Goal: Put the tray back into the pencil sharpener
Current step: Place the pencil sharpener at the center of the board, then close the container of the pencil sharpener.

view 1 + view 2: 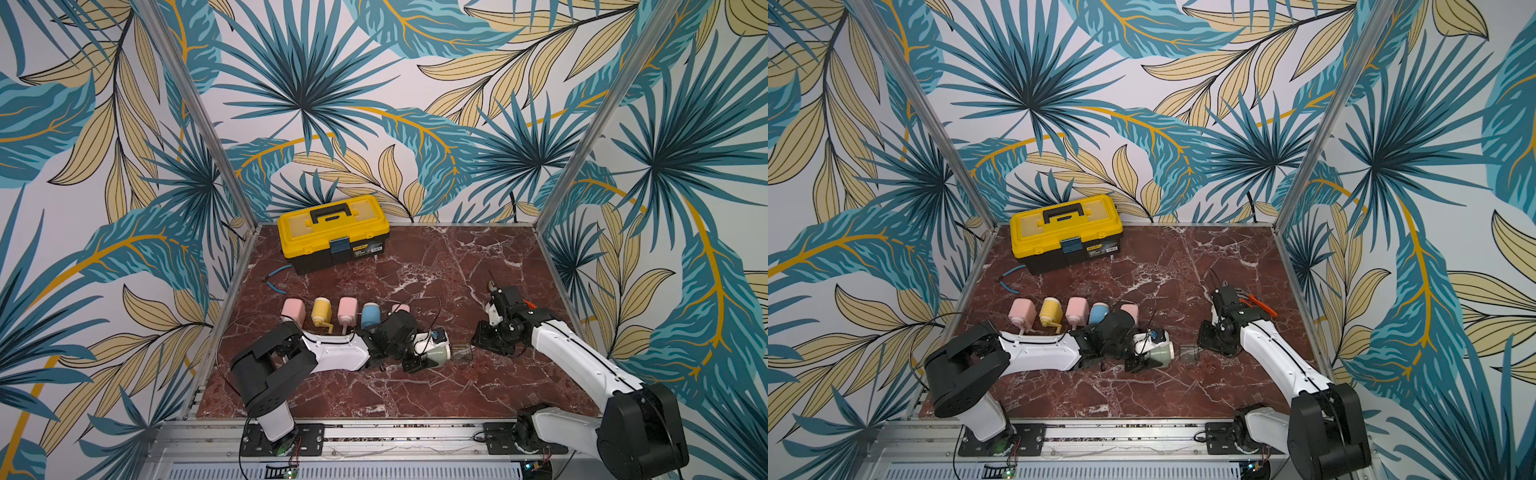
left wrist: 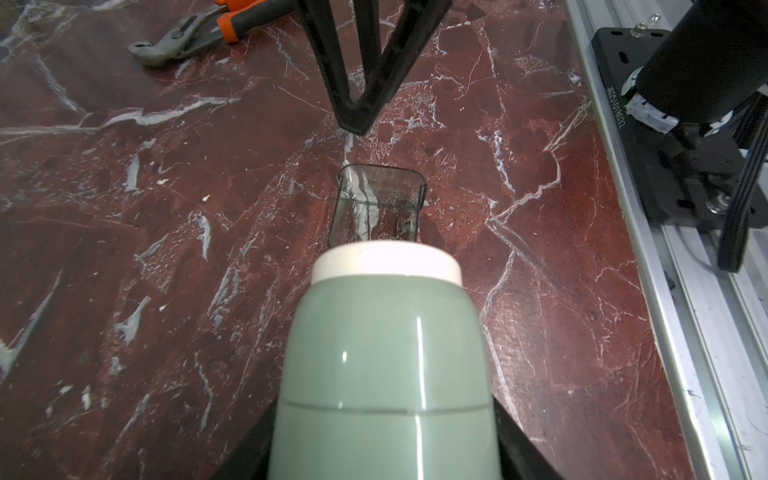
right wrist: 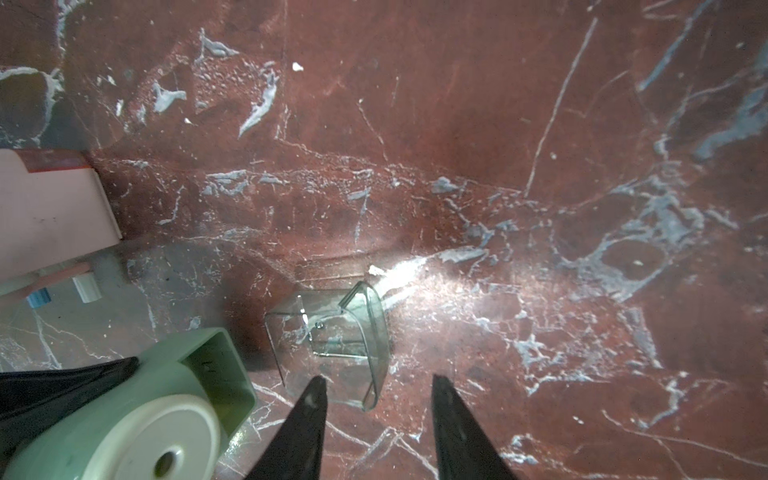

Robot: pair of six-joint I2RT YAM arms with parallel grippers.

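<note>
Left jaws clamp the green pencil sharpener point(image 2: 384, 353) on the table point(image 2: 166, 249), while its clear tray point(image 2: 380, 203) lies uninserted just outside the sharpener's slot, right jaws parted and empty nearby.

The gap between my right fingers point(image 3: 309, 419) is free. Just ahead of the tips lies the clear tray point(image 3: 332, 332). The green sharpener point(image 3: 178, 386) is close beside one finger and blocks that side. At the other finger's side I see open desk point(image 3: 540, 124).

light: bright, even; glare: hotspot on marble point(image 3: 409, 270), rt wrist; focus: near sharpener point(image 2: 386, 353) soft
</note>
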